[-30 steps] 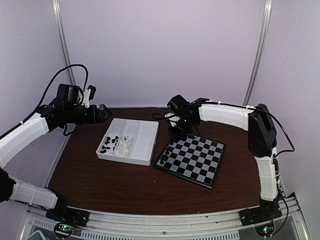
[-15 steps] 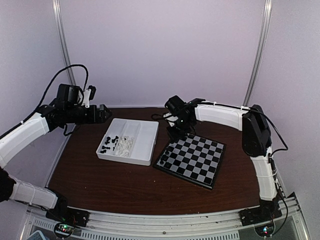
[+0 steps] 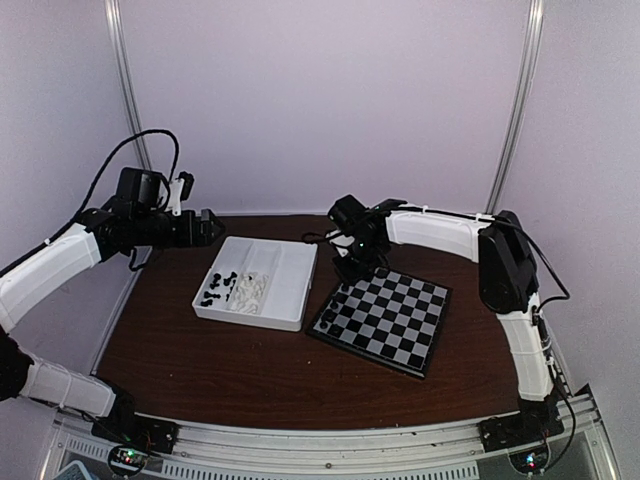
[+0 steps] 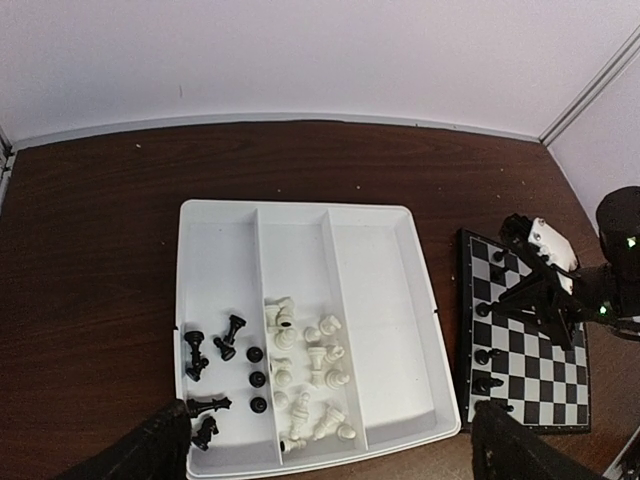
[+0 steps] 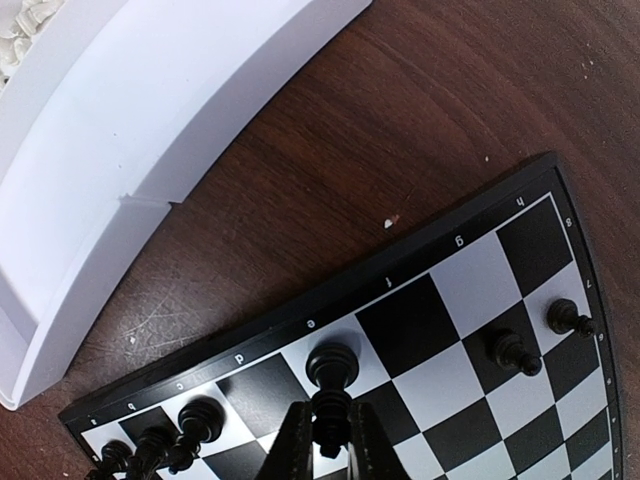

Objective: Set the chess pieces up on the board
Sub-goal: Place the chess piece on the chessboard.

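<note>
The chessboard (image 3: 385,320) lies right of centre; it also shows in the left wrist view (image 4: 535,385) and the right wrist view (image 5: 470,270). My right gripper (image 5: 327,440) is shut on a black chess piece (image 5: 333,385) whose base rests on the pale e square by the board's rim; the gripper sits over the board's far left corner (image 3: 357,265). Other black pieces (image 5: 510,350) stand along the board's edges. My left gripper (image 3: 207,228) hovers high by the tray's far left, open and empty. Black pieces (image 4: 225,370) and white pieces (image 4: 305,370) lie in the tray.
The white divided tray (image 3: 290,275) sits left of the board, its right compartment (image 4: 385,320) bare. Its wall fills the upper left of the right wrist view (image 5: 120,150). Brown tabletop (image 3: 230,370) lies in front. Purple walls enclose the back and sides.
The right arm's elbow has swung slightly left; its gripper stays over the board's far left corner. The left arm has barely moved.
</note>
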Available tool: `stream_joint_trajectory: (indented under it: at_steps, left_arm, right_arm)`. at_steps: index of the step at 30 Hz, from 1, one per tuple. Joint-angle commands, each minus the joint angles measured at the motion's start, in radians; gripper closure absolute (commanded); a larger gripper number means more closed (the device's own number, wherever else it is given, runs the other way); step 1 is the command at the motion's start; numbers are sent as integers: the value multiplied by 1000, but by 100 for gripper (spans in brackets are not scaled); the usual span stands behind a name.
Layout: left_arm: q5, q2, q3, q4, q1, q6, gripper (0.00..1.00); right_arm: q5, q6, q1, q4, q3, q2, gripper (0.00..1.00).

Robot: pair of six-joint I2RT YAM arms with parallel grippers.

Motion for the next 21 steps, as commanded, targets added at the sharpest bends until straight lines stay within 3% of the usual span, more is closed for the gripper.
stream_joint_trajectory:
  at_steps: [1,8,16,21]
  left_arm:
    - [-6,8,23,16,7,19,2]
    - [-9,6,21,16,7,19,2]
    - [-14,10,14,16,7,25,2]
    - [-57,14,-13,28,7,36,2]
  right_arm:
    - [27,-4,6,-28,26,12,90]
    - [30,-3,7,-35,28,9,85]
    - [30,-1,6,-21,32,-13,59]
    - [22,-8,8,-1,13,-72,55]
